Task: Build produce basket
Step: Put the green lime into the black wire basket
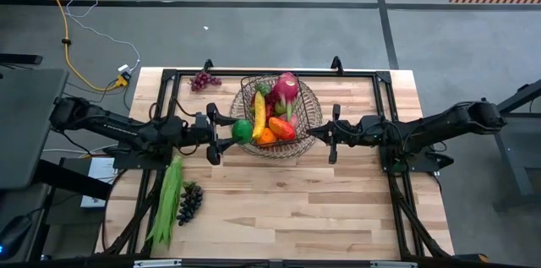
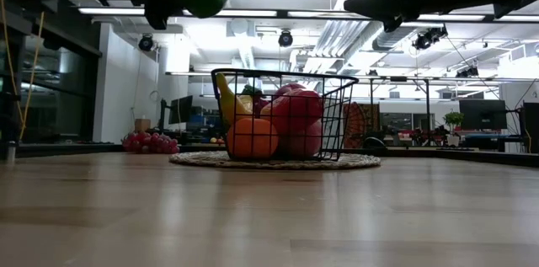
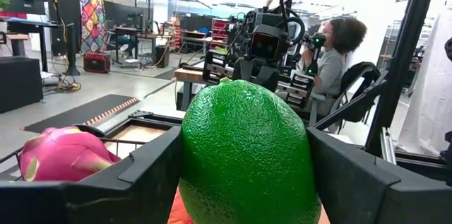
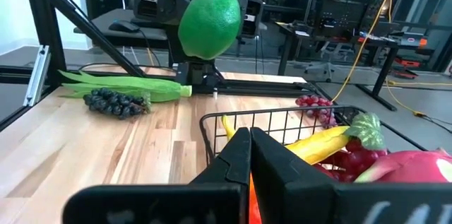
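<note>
At the middle of the tabletop [image 1: 279, 200], a little toward its twelve o'clock edge, the basket [image 1: 311, 109] of dark wire stands on a round woven tray [image 2: 354, 162]. It already carries a pink dragon fruit [image 1: 286, 87] at its twelve o'clock side, a yellow banana [image 1: 259, 114], an orange [image 2: 252, 138] and some red pieces. Long green beans [image 1: 169, 196] lie near the nine o'clock edge toward seven o'clock, with a bunch of dark grapes [image 1: 189, 201] just beside them; purple grapes [image 1: 204, 80] sit at the eleven o'clock corner, apart from the basket.

Both arms reach in level from the sides. The left tool [image 1: 218, 133] hangs above the tabletop at the basket's nine o'clock rim, its fingers [image 3: 152, 164] pressed against both sides of a green lime-like fruit [image 3: 246, 152], held well clear of the wood. The right tool [image 1: 326, 134] waits at the basket's three o'clock rim, its two fingers [image 4: 236, 155] closed together on nothing. Beyond the tabletop a person [image 3: 337, 51] sits in the room.
</note>
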Robot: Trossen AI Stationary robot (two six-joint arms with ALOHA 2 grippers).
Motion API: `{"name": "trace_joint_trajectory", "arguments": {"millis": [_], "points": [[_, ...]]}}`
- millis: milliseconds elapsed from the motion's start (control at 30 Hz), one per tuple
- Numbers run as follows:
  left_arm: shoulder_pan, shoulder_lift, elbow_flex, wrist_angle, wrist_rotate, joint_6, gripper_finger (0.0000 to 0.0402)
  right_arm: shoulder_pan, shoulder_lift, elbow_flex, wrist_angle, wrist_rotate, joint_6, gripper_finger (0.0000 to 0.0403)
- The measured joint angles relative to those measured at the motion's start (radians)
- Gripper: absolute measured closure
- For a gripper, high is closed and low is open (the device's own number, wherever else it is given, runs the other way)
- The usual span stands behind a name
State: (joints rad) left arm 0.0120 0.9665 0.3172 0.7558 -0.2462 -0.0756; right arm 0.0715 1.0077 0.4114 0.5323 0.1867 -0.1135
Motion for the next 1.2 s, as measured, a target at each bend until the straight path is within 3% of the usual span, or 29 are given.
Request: {"name": "trace_joint_trajectory", "arguments": {"millis": [367, 500, 600, 900, 1200], "points": [[0.000, 0.000, 0.000, -0.003, -0.002, 0.000, 0.0135, 0.000, 0.000, 0.000, -0.006, 0.001, 0.000, 0.0403], [0.001, 0.016, 0.004, 0.016, -0.070, -0.034, 0.0135, 0.000, 0.000, 0.000, -0.005, 0.002, 0.000, 0.0403], [0.001, 0.071, 0.027, 0.011, -0.156, -0.064, 0.0135, 0.000, 0.000, 0.000, -0.005, 0.003, 0.000, 0.0403], [0.043, 0.348, 0.202, -0.080, -0.280, -0.108, 0.0135, 0.000, 0.000, 0.000, -0.003, 0.003, 0.008, 0.0403], [0.122, 0.476, 0.266, -0.117, -0.237, -0.158, 0.0135, 0.000, 0.001, -0.001, -0.026, 0.003, 0.027, 0.0403]]}}
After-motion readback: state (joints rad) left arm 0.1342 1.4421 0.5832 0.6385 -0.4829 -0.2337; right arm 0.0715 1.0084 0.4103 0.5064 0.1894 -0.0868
